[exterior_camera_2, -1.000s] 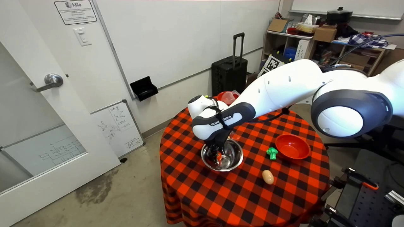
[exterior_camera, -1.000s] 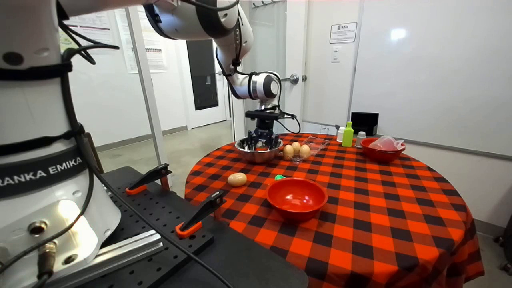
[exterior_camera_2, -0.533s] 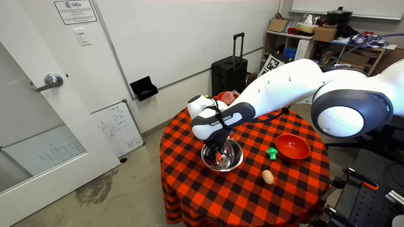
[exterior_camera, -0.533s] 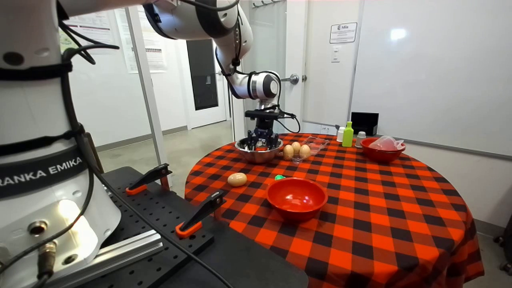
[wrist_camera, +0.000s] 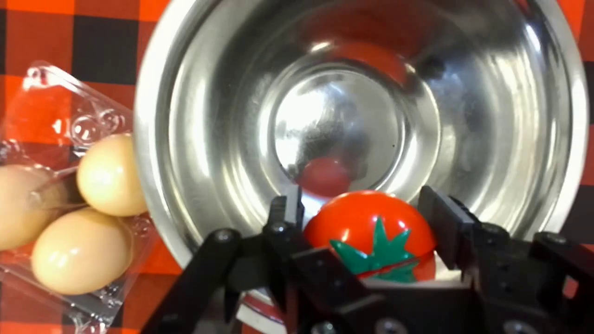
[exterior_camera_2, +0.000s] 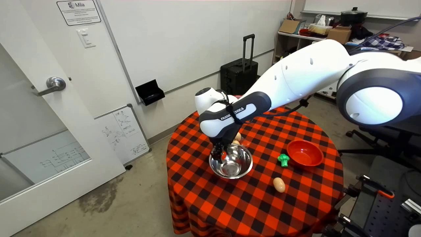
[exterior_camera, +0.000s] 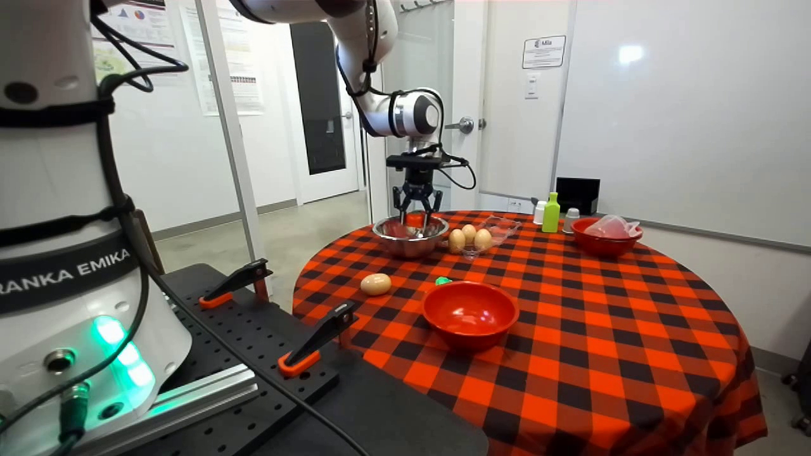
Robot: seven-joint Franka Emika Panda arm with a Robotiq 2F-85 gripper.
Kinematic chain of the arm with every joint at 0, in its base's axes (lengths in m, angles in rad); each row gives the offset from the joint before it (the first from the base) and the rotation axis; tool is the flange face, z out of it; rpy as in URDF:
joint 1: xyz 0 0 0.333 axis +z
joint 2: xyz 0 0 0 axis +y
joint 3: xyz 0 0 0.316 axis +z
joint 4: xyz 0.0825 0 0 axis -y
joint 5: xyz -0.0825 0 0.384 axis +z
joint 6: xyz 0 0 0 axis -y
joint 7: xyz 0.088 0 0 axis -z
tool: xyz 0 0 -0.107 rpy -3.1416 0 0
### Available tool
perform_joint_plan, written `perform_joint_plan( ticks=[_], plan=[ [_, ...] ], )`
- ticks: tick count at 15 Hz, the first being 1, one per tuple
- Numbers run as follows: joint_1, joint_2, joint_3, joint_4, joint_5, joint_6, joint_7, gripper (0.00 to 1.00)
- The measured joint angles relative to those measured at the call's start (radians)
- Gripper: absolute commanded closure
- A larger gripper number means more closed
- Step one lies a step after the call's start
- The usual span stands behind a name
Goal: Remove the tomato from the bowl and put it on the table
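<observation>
The red tomato with green leaves (wrist_camera: 371, 227) is between the two fingers of my gripper (wrist_camera: 359, 204), which is shut on it. In an exterior view the tomato (exterior_camera: 415, 220) is at the height of the bowl's rim, near its far side. It also shows at the gripper (exterior_camera_2: 218, 157) in an exterior view, where the tomato (exterior_camera_2: 224, 155) is partly hidden by the fingers. The silver bowl (exterior_camera: 410, 247) stands upright below, and its inner floor shows bare in the wrist view (wrist_camera: 334, 125). The table (exterior_camera: 602, 329) has a red-and-black checkered cloth.
Several eggs (exterior_camera: 469, 238) in a clear carton (wrist_camera: 51, 79) stand beside the bowl. A loose egg (exterior_camera_2: 279, 185), a green broccoli (exterior_camera_2: 283, 160) and a red bowl (exterior_camera_2: 305, 153) are nearer the robot base. A green bottle (exterior_camera: 550, 214) and a red dish (exterior_camera: 605, 246) stand farther off.
My gripper has risen with the tomato from inside the silver bowl to about its rim. The bowl and other objects have stayed put. The base light has turned from white to green.
</observation>
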Motion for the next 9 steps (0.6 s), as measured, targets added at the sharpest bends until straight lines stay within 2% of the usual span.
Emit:
perform_joint_plan(
  ticks=[9],
  plan=[
    [-0.011, -0.302, 0.028, -0.411, 0.065, 0.045, 0.096, 0.62]
  ],
)
